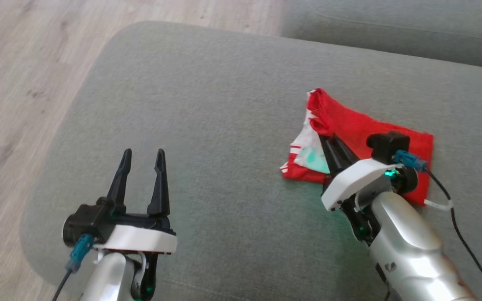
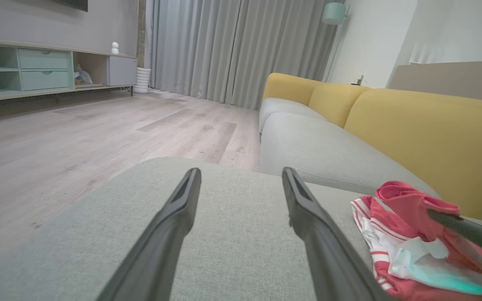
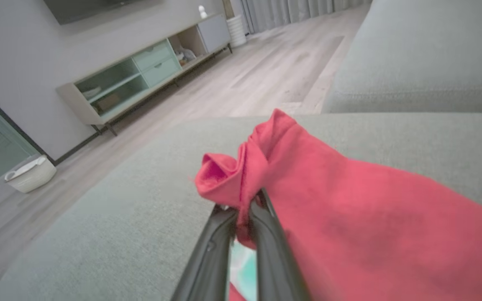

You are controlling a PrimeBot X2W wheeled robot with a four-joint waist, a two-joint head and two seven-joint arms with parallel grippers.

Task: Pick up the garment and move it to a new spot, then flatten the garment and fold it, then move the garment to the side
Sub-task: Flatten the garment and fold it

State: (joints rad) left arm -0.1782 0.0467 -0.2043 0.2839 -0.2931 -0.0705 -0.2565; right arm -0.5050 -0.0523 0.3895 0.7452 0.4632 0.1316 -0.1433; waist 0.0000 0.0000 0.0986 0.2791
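Red garment (image 1: 362, 125) pinched in right gripper (image 1: 326, 140); left gripper (image 1: 144, 154) spread; contents of basket (image 3: 32, 182) unclear

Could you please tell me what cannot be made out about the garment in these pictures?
Head view: the right pincer and its wrist cover the middle of the garment.
Left wrist view: the garment runs off the right edge.
Right wrist view: bunched red cloth hides the pincer's fingertips; the garment's type is unclear.

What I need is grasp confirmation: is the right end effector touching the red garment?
Touching. In the right wrist view the right end effector is shut on a bunched fold of the red garment.
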